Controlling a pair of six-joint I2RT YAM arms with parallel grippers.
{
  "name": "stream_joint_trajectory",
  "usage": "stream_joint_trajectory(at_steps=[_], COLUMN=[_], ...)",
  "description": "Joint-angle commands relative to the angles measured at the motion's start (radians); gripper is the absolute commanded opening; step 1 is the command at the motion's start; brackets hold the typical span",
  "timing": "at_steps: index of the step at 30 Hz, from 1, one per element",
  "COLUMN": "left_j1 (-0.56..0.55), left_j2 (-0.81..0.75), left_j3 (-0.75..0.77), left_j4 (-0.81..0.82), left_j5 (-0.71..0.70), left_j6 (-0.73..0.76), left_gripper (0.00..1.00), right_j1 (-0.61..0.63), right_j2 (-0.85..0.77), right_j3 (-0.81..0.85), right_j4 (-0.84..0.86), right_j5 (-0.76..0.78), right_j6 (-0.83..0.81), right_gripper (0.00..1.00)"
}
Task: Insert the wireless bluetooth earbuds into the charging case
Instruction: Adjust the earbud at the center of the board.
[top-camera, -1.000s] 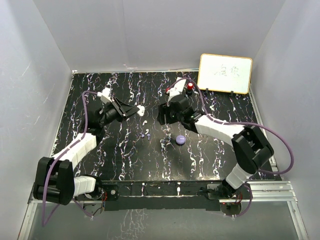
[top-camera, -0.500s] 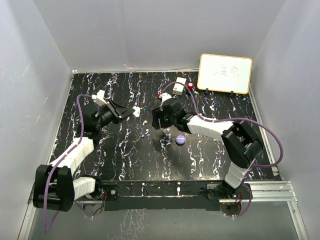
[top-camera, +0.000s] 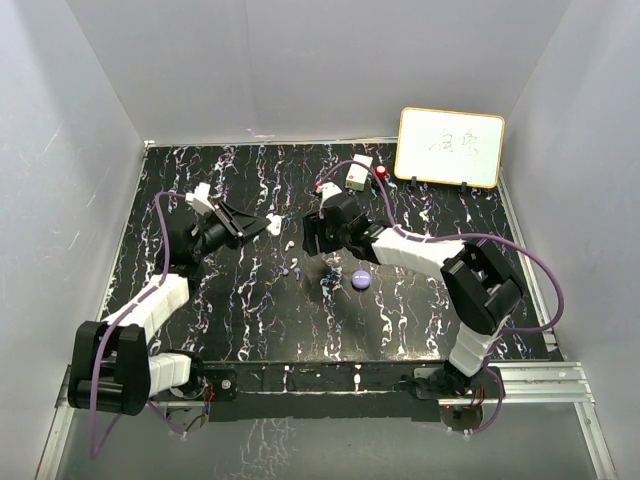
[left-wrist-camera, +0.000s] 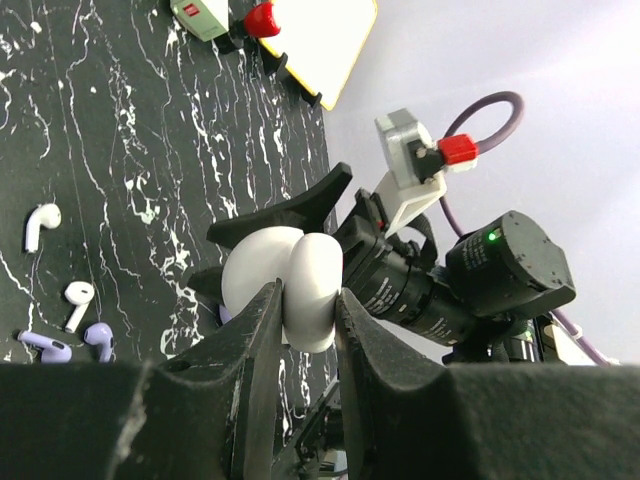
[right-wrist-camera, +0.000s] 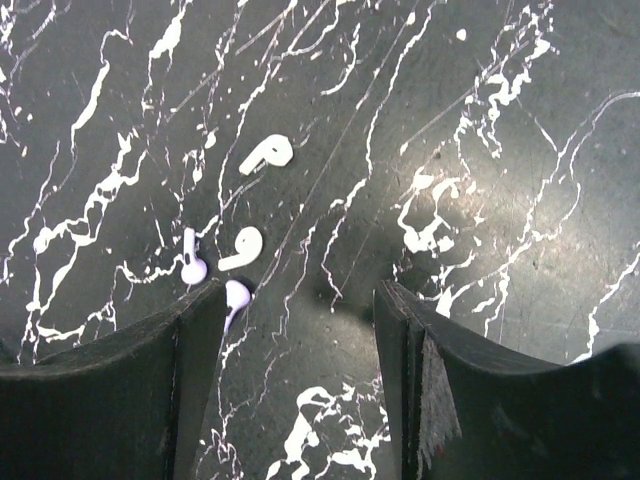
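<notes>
My left gripper (left-wrist-camera: 305, 300) is shut on a white charging case (left-wrist-camera: 290, 265), which hangs open above the table (top-camera: 200, 330); from above it shows at the left gripper (top-camera: 268, 226). Two white earbuds (right-wrist-camera: 265, 155) (right-wrist-camera: 241, 250) and two purple earbuds (right-wrist-camera: 192, 262) (right-wrist-camera: 235, 297) lie loose on the black marbled surface. My right gripper (right-wrist-camera: 300, 310) stands open just above the table, and the nearest purple earbud appears just beyond its left finger (right-wrist-camera: 195, 340). From above, the right gripper (top-camera: 313, 243) hovers right of the earbuds (top-camera: 288, 246). A round purple case (top-camera: 361, 280) lies closed nearby.
A whiteboard (top-camera: 450, 147) stands at the back right, with a red knob (top-camera: 381, 172) on a small box (top-camera: 360, 176) beside it. White walls enclose the table on three sides. The right arm (left-wrist-camera: 440, 290) reaches across to just right of the held case.
The right arm has swung left from near the red knob and lowered toward the earbuds. The left arm has drawn slightly back and left with the white case.
</notes>
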Motion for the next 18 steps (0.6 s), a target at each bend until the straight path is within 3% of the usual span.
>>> stream_joint_trajectory(at_steps=[1,18], left_j1=[0.025,0.061], left_j2=[0.020,0.028], left_j3=[-0.033,-0.033], left_j4=[0.102,0.123], left_j5=[0.058,0.118], left_j6=[-0.074,-0.091], left_gripper=[0.00,0.00], right_j1=[-0.004,0.041], right_j2=[0.035,0.178], right_j3=[0.081,0.207], right_j4=[0.012,-0.064], right_j5=[0.013,-0.018], right_j6=[0.006,-0.009], right_gripper=[0.58,0.53])
